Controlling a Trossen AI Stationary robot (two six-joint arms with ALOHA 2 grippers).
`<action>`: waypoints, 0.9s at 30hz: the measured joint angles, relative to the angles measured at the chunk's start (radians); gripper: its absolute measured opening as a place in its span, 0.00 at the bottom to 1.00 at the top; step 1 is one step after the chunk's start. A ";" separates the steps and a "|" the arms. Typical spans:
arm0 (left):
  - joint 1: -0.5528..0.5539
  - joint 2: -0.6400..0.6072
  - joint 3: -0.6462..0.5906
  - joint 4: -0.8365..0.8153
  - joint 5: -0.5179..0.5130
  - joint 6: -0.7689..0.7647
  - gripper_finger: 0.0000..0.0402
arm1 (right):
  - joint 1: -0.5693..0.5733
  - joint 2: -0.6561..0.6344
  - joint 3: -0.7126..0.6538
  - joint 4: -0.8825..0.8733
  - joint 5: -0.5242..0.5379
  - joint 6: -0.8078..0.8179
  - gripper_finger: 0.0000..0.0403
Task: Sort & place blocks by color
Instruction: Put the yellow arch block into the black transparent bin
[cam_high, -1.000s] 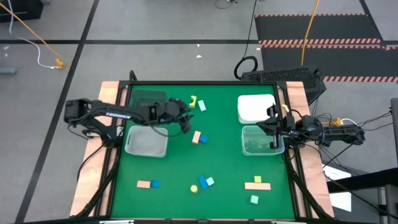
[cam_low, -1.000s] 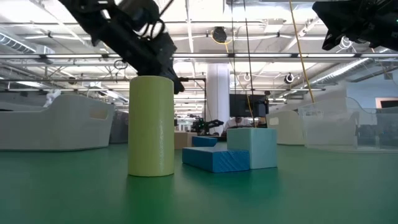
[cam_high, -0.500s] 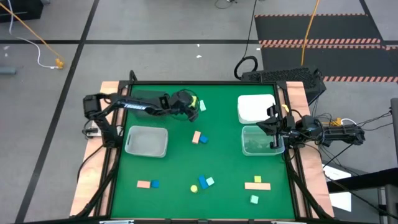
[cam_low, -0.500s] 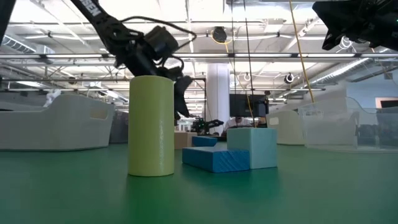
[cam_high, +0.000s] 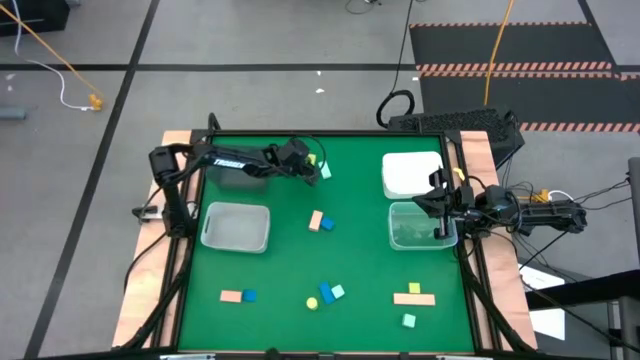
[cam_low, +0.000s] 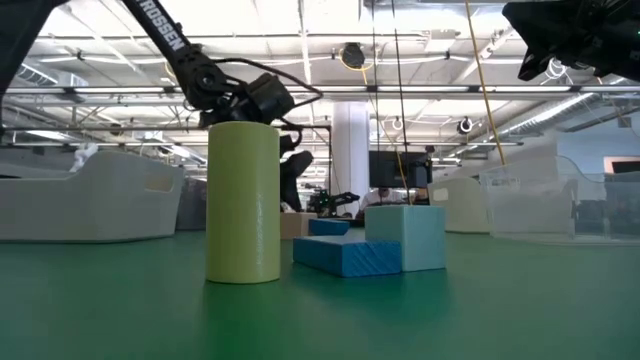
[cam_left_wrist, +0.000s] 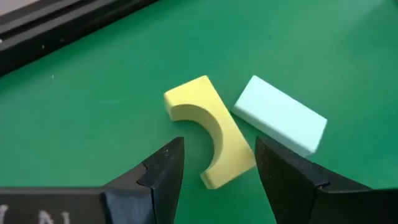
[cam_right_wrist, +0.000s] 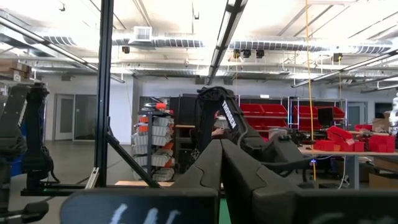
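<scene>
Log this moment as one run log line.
left pincer: open, straddling yellow arch block | mint block: beside it | right pincer: shut, waiting over clear bin

Landmark: light grey bin on left. Open green mat between it and the salmon/blue pair mid-table, passable. Beyond the bin, left gripper occupies the lane, yellow arch block between its parted fingers, mint bar touching the arch.
</scene>
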 joint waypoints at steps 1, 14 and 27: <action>0.003 0.005 0.000 0.006 0.000 0.000 0.50 | 0.000 0.000 0.000 0.000 0.000 0.000 0.00; 0.024 0.032 0.000 0.008 0.029 0.004 0.47 | 0.000 0.001 0.000 0.000 0.000 0.000 0.00; 0.019 0.032 0.000 0.004 0.028 0.024 0.33 | 0.000 0.001 0.000 0.000 0.000 0.000 0.00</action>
